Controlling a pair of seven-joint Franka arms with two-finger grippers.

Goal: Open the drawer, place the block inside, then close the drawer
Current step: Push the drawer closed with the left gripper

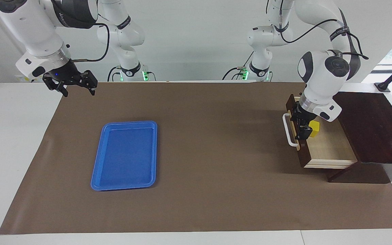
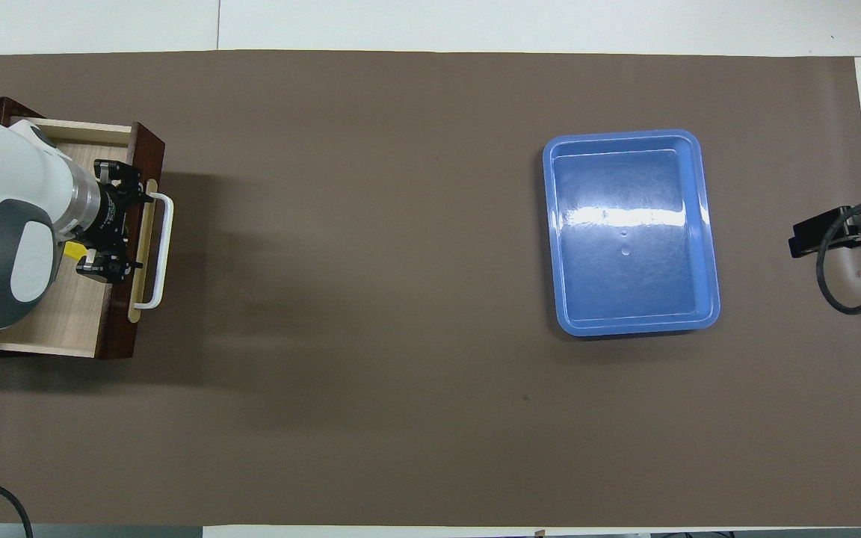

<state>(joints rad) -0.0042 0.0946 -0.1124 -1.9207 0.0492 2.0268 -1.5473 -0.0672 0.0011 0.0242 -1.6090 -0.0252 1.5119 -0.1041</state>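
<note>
The drawer (image 1: 332, 148) stands pulled open at the left arm's end of the table, showing its pale wood interior and its dark front with the white bar handle (image 1: 287, 131). The yellow block (image 1: 314, 129) lies inside the drawer, close to the front. My left gripper (image 1: 301, 131) is open, at the top of the drawer's front, beside the block and not holding it. In the overhead view the left gripper (image 2: 128, 224) sits by the handle (image 2: 165, 246), and the arm hides most of the block (image 2: 69, 252). My right gripper (image 1: 70, 86) is open and waits raised at the right arm's end.
The dark brown cabinet (image 1: 369, 126) that holds the drawer stands at the table's edge. A blue plastic tray (image 1: 126, 154) lies on the brown mat toward the right arm's end, also seen in the overhead view (image 2: 628, 232).
</note>
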